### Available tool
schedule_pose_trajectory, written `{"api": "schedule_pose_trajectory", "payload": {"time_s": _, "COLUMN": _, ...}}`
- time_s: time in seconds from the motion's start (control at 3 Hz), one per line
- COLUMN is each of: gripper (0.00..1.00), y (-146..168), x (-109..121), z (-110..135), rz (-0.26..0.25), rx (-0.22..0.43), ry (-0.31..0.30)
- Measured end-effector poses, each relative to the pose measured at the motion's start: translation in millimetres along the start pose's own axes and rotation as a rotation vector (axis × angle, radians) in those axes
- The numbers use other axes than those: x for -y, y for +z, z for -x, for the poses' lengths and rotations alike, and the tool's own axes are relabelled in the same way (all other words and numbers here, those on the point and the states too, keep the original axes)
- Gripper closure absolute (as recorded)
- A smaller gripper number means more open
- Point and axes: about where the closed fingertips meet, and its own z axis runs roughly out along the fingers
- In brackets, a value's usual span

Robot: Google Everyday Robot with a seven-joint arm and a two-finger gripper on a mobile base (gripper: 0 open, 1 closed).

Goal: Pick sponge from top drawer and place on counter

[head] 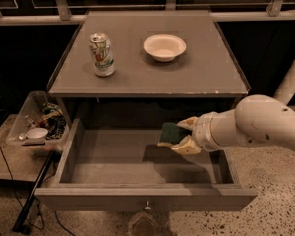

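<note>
The top drawer (137, 195) is pulled open below the counter (152, 73), its knob at the front middle. My gripper (183, 134) comes in from the right on a white arm and is shut on the sponge (169, 133), dark green face showing with a yellow layer beneath. It holds the sponge lifted above the drawer floor, at the right half of the drawer and below the counter's front edge. The sponge's shadow falls on the drawer floor beneath it.
A soda can (102, 54) stands on the counter's left part and a white bowl (164, 47) at its middle back. A clear plastic bin of clutter (39, 124) sits left of the drawer. Speckled floor lies to the right.
</note>
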Motion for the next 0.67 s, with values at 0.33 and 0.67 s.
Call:
{"api": "schedule_pose_trajectory", "payload": {"time_s": 0.33, "gripper": 1.00, "y": -44, "x": 21, "z": 25, "rz": -0.041, "rx": -0.015, "ry": -0.069}}
{"api": "schedule_pose_trajectory", "payload": {"time_s": 0.67, "gripper": 1.00, "y": -88, "x": 57, "z": 54, "rz": -0.087, "rx": -0.040, "ry": -0.123}}
